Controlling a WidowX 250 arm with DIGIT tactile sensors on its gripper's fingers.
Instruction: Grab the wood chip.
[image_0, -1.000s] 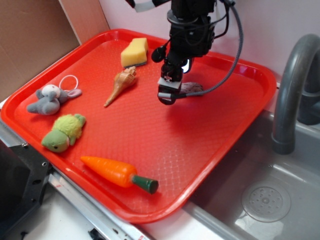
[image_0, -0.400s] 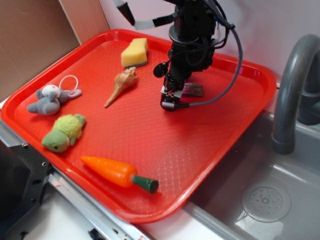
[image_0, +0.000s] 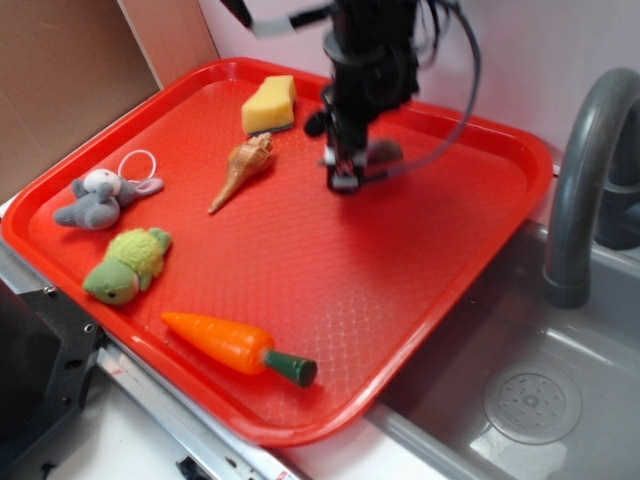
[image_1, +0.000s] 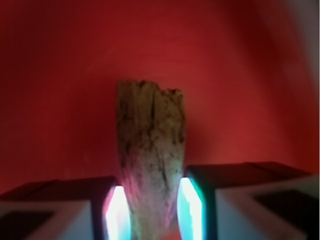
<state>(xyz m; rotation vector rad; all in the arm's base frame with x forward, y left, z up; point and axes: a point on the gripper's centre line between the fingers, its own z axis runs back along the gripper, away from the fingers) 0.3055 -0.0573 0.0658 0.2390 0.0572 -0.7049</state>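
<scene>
since a second ago your gripper (image_0: 343, 178) is moving up-tray and clenching the wood chip (image_1: 150, 155) between both fingers — you're already lifting it.

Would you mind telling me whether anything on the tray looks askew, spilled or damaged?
Nothing stands out. The wood chip sits between the gripper jaws, its far end ragged like natural bark. The seashell, sponge, plush toys and carrot lie intact on the red tray.
</scene>
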